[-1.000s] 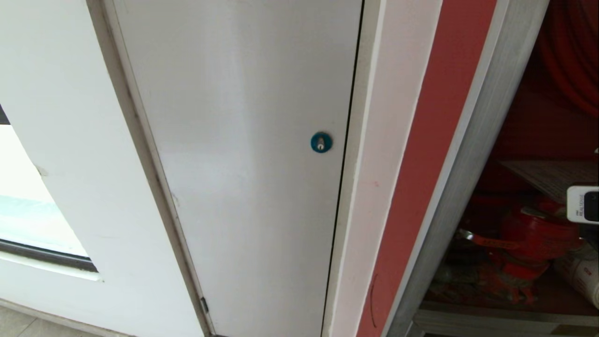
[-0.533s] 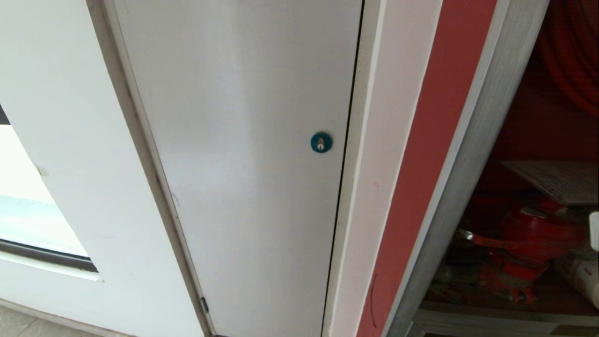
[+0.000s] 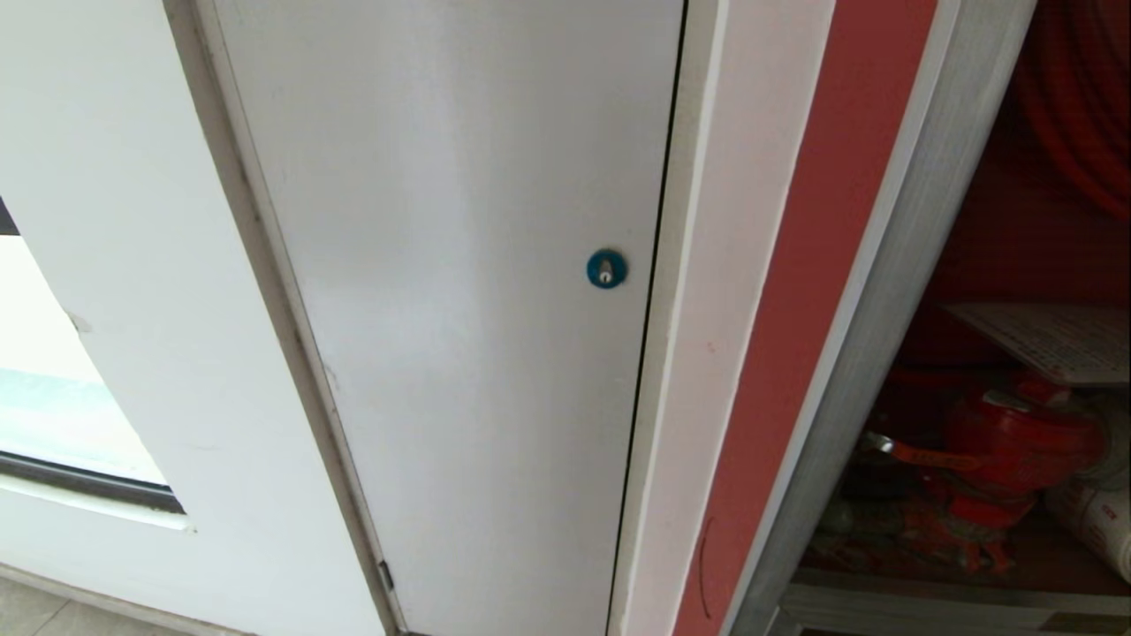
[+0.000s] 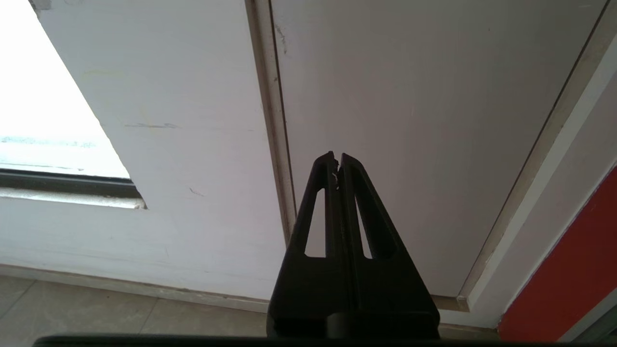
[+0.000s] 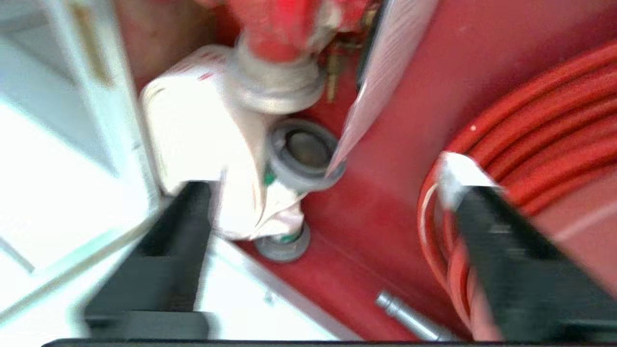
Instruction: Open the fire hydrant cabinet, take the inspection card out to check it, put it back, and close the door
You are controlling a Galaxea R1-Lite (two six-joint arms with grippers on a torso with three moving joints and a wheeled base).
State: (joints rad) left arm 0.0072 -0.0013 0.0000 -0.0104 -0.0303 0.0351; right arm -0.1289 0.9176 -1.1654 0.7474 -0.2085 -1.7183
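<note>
Lying flat on a ledge inside the red-painted fire hydrant cabinet (image 3: 1043, 256) with brushed silver metal frame: the white rectangular inspection card (image 3: 1051, 340), thin paper printed with a fine grid, one corner jutting forward over the red cast valve (image 3: 1016, 437). Probably parked there so it stays within reach of the opening and clear of the hose. Seen edge-on and tilted in the right wrist view (image 5: 385, 72), just above a grey round metal coupling (image 5: 306, 154) on the white folded fabric hose (image 5: 202, 130), limp and creased beside the hard ring. Coiled at the side, the ribbed red rubber hose reel (image 5: 540, 125), glossy and tightly stacked. Cabinet standing open; tinted glass door not in view.

Right gripper (image 5: 332, 260) inside the cabinet, black blocky fingers (image 5: 173, 250) spread wide, nothing between them, card not touched by either. Judged as the card being back in place, with closing the door left to do. Picture smeared, so exact clearance from the hose hard to tell.

Left gripper (image 4: 337, 161) parked low before the wall, slim black tapered fingers pressed together, empty. Beyond it, the plain grey-white matte panel (image 3: 459, 309) with round blue lock (image 3: 606, 268), a pale frame strip, a red painted band (image 3: 813, 265), then beige floor tiles (image 4: 72, 308)
</note>
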